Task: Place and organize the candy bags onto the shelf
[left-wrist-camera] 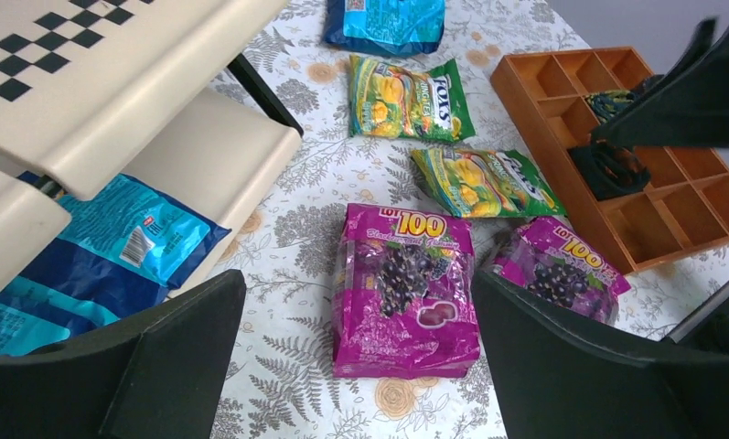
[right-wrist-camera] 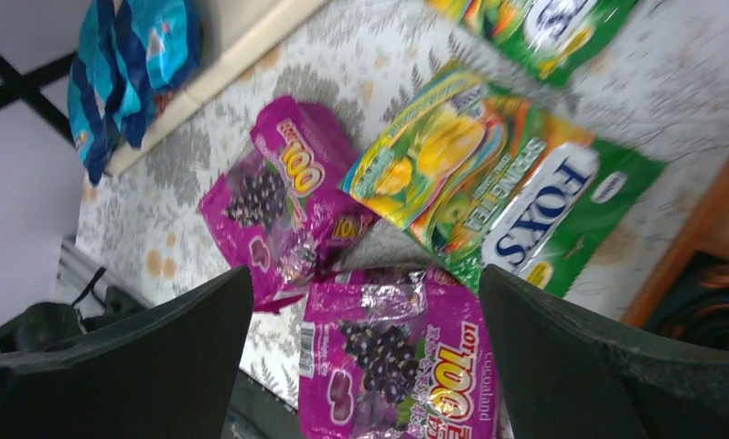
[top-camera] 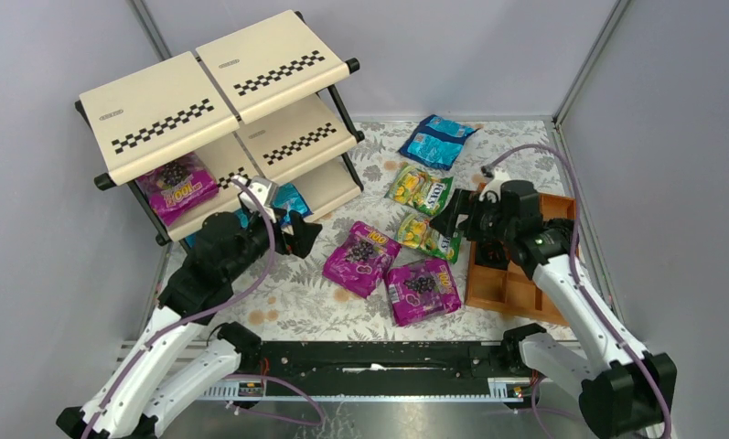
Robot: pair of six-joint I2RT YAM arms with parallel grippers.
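eight glossy candy packets in my view. magenta berry "100" packet (top-camera: 176, 187) lies on middle board of cream checker-striped shelf on black tube frame (top-camera: 216, 84); two bright blue packets (top-camera: 290, 198) on bottom board. on floral table (top-camera: 287, 297): two more magenta packets (top-camera: 361, 259), touching; two green-yellow fox's packets (top-camera: 419, 188) behind them; third blue packet (top-camera: 436, 140) farthest back. left claw (top-camera: 304, 233) spread wide, empty, beside shelf foot. right claw (top-camera: 452, 219) spread wide, empty, just beside orange-brown wooden compartment tray (top-camera: 511, 288).

Left gripper (top-camera: 303, 234) wide apart, raised and forward; right gripper (top-camera: 454, 219) likewise, seemingly angled downward
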